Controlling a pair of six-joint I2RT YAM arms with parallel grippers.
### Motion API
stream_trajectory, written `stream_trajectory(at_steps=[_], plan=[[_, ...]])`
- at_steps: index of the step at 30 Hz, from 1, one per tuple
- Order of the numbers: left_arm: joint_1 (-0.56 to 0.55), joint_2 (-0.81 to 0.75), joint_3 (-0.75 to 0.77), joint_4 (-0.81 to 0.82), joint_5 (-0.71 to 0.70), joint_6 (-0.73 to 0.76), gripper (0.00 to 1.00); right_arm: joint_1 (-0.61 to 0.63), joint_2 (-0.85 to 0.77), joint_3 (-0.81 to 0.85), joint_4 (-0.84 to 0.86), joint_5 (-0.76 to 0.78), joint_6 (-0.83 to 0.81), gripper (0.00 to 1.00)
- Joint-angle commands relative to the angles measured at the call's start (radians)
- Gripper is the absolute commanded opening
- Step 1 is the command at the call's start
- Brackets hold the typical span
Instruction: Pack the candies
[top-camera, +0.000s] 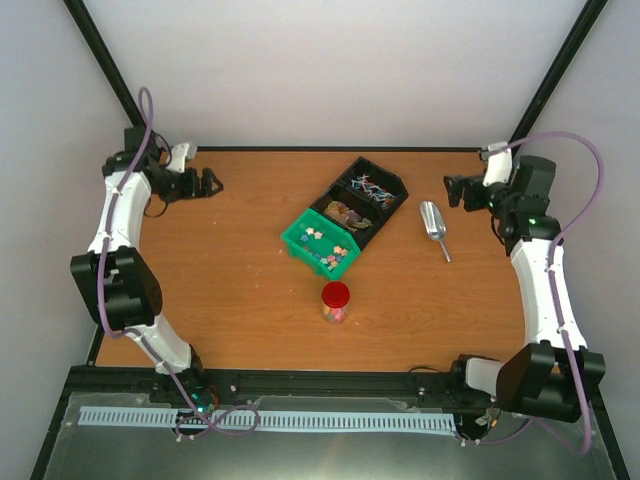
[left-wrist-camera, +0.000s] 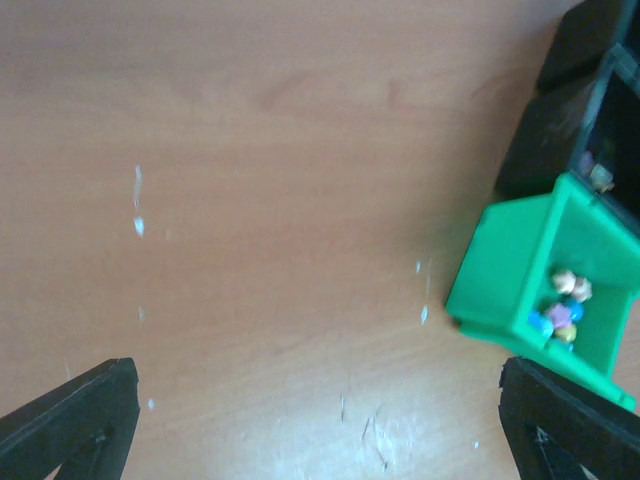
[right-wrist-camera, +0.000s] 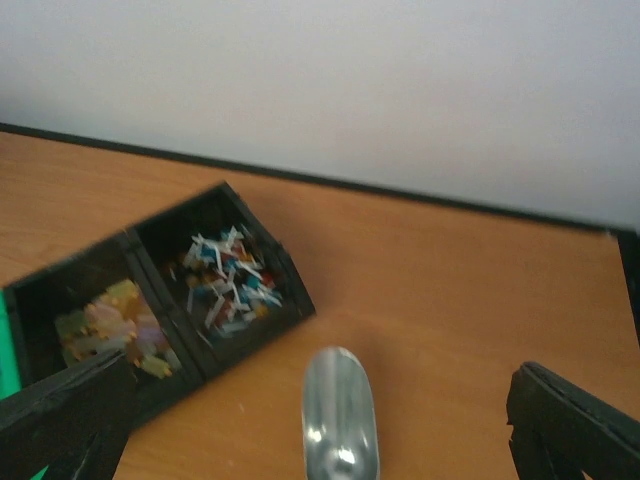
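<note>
What my views leave unclear

Under my left hand (left-wrist-camera: 320, 430) the green bin (left-wrist-camera: 510, 270) runs off the right edge. One corner sits behind my finger (left-wrist-camera: 570, 420), and its candies (left-wrist-camera: 562, 305) are a blurred cluster. From my right wrist, the metal scoop (right-wrist-camera: 340, 415) loses its handle past the bottom edge. What fills the red-lidded jar (top-camera: 336, 300) is too small to tell from above.
</note>
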Motion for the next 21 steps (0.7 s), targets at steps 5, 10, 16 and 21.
stream_trajectory(at_steps=[5,10,16,21], plan=[[-0.006,-0.175,-0.302,0.138,-0.094,-0.074,1.00,-0.145,-0.036,-0.193,-0.111,-0.109,-0.043,1.00],[-0.006,-0.261,-0.440,0.174,-0.130,-0.074,1.00,-0.146,-0.119,-0.276,-0.144,-0.086,-0.056,1.00],[-0.005,-0.331,-0.540,0.202,-0.155,-0.080,1.00,-0.146,-0.220,-0.330,-0.174,-0.041,-0.111,1.00],[-0.007,-0.425,-0.603,0.262,-0.168,-0.093,1.00,-0.144,-0.202,-0.284,-0.218,-0.044,-0.135,1.00]])
